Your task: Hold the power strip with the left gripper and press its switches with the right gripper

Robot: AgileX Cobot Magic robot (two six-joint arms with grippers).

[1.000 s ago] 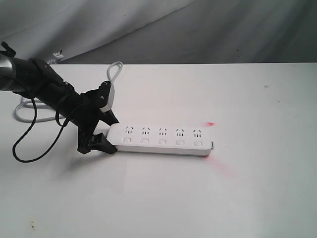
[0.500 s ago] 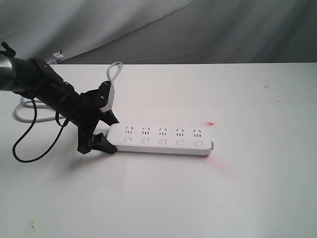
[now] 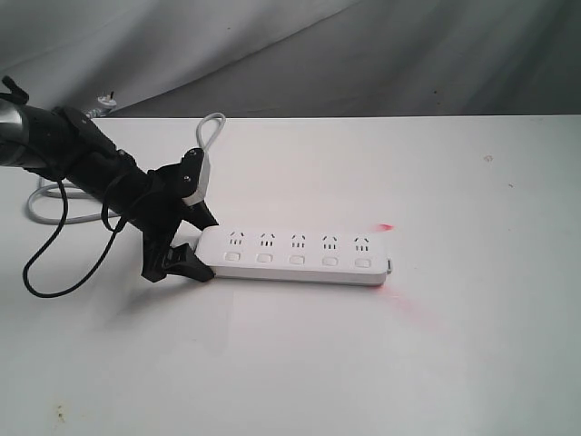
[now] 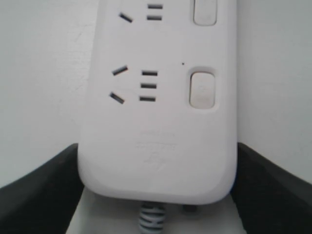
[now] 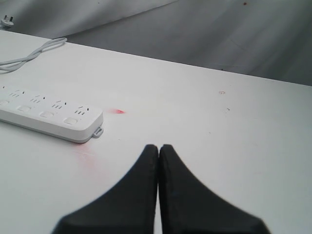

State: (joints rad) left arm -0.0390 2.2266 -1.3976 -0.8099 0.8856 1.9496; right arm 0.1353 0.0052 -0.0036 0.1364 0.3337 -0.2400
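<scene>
The white power strip (image 3: 300, 254) lies flat on the white table, its five sockets and row of switches (image 3: 297, 260) facing up. My left gripper (image 3: 205, 247) is shut on its cord end, one black finger on each long side. In the left wrist view the fingers (image 4: 39, 190) press against both edges of the power strip (image 4: 161, 126), and a switch (image 4: 202, 90) shows beside the nearest socket. My right gripper (image 5: 159, 147) is shut with nothing in it and hovers over bare table, well off the free end of the power strip (image 5: 48, 117). It is out of the exterior view.
The grey cord (image 3: 211, 127) runs from the strip behind the left arm to a plug (image 3: 107, 100) at the table's back edge. A black cable loop (image 3: 41, 263) hangs from the left arm. A red light spot (image 3: 387, 227) lies by the strip's free end.
</scene>
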